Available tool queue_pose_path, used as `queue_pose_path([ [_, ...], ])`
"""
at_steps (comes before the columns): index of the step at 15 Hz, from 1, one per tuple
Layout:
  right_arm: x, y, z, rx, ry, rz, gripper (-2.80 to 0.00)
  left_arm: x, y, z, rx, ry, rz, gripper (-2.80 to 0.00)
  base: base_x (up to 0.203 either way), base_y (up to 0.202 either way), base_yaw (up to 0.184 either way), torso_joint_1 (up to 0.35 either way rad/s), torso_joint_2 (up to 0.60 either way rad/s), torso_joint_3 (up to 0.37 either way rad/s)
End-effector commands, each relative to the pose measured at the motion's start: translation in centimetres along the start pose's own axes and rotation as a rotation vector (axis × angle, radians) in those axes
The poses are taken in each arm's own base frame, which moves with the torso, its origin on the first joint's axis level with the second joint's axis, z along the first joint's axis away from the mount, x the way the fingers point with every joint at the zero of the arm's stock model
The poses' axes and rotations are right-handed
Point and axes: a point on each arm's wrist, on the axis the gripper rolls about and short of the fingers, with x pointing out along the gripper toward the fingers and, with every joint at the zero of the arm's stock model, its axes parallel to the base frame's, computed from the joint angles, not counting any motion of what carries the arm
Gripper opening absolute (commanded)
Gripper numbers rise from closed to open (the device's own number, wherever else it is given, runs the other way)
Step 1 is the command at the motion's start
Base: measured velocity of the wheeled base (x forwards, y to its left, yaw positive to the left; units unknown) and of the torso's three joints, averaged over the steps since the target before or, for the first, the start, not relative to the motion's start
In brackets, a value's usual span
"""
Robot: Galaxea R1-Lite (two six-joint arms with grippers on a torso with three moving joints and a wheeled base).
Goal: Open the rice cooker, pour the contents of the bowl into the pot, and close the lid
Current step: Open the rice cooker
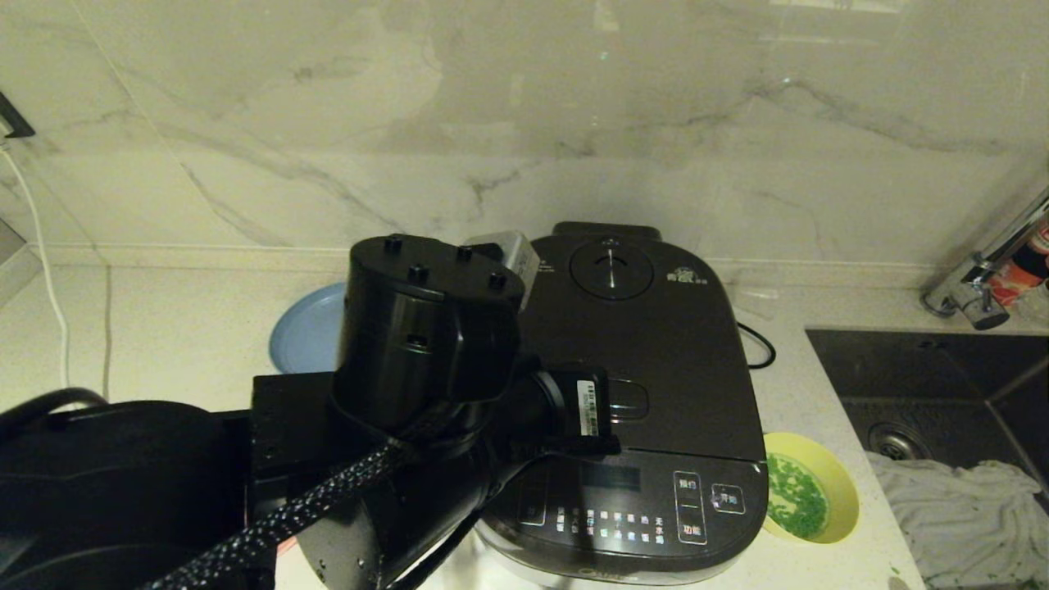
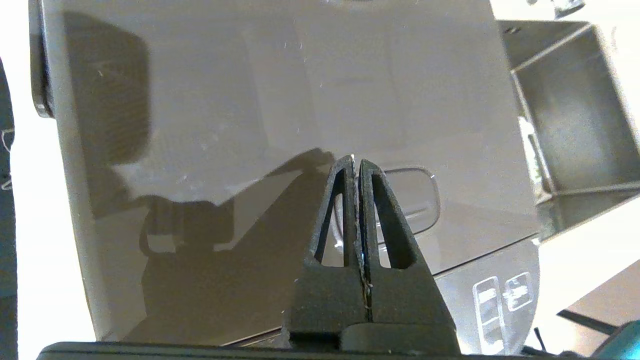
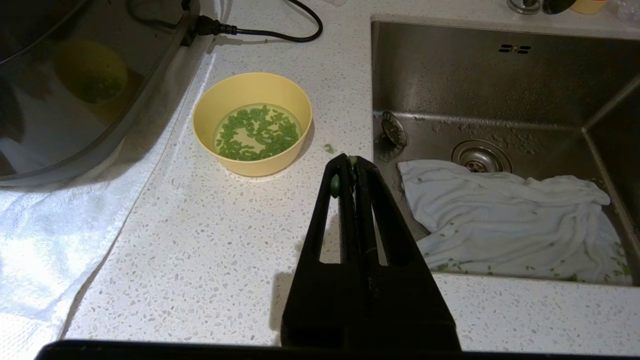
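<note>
Rice cooker (image 1: 647, 393) sat on the counter (image 1: 164, 328) against the marble wall, lid (image 1: 656, 344) down and flush, so the pot was hidden. Steam-vent knob (image 1: 611, 270) sat at the back of the lid, oval release button (image 2: 410, 200) near its front edge, and the front panel (image 1: 631, 508) showed lit white labels.

Left arm reached over the cooker from the robot's left. Left gripper (image 2: 356, 162) had its fingers pressed together with nothing between them, tips over the lid beside the release button. Whether they touched the surface could not be told.

Right gripper (image 3: 353, 160) was also pinched shut, hovering over the speckled counter between the bowl and the sink (image 3: 500, 75). A small green bit was stuck at its fingertips. It held nothing else.

Yellow bowl (image 3: 252, 122) stood upright on the counter just beside the cooker's right front corner, close to the sink edge. The green chopped contents (image 3: 255, 132) lay in its bottom. One stray green piece (image 3: 328, 148) lay on the counter next to it.

A white cloth (image 3: 510, 220) lay in the sink, flecked with green bits. A blue plate (image 1: 307, 332) showed behind the left arm, and a black power cord (image 3: 270, 32) ran off the right side of the cooker.
</note>
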Motion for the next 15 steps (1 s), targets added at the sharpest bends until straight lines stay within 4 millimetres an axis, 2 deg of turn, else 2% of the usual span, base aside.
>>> queue_pose_path([
  [1,0.0,0.0,0.0,0.0,0.001,-0.001,-2.8,1.1,0.0,-1.1,0.011,0.029,0.015,-2.8,0.0,0.0,0.0,0.0,0.0,0.0],
  [9,0.0,0.0,0.0,0.0,0.002,0.0,-2.8,1.9,-0.2,-1.7,0.014,0.047,0.008,-2.8,0.0,0.0,0.0,0.0,0.0,0.0],
  [13,0.0,0.0,-0.1,0.0,0.003,0.0,-2.8,3.1,0.1,-3.4,0.047,0.091,0.048,-2.8,0.0,0.0,0.0,0.0,0.0,0.0],
  [15,0.0,0.0,0.0,0.0,0.001,0.001,-2.8,3.1,0.2,-3.6,0.039,0.061,0.053,-2.8,0.0,0.0,0.0,0.0,0.0,0.0],
])
